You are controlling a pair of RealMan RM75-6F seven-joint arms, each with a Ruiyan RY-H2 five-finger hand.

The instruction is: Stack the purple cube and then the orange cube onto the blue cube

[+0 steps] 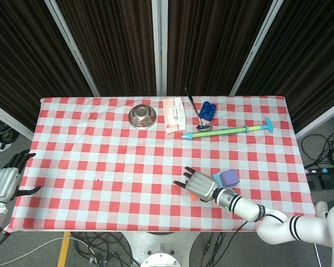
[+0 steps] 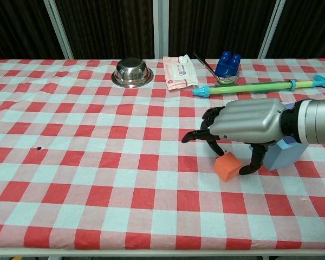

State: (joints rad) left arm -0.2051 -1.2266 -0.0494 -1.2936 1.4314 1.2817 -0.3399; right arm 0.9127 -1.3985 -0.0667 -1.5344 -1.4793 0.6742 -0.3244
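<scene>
Right hand over the orange cube, not gripping yet

The orange cube [image 2: 228,166] sits near the front edge of the table [image 2: 86,162]. It looks like a light foam block, a bit squishy, so I'd pinch it across two flat opposite sides. The right hand [image 2: 244,127] hangs just above it, fingers curled down and apart, thumb beside the cube, holding nothing as far as I can tell. Just behind, the purple cube [image 1: 230,178] already rests on the blue cube [image 2: 281,157]. The left hand [image 1: 4,181] is off the table's left edge, fingers apart.

Silver right hand [image 2: 248,124] with black fingers [image 2: 208,131].
</scene>
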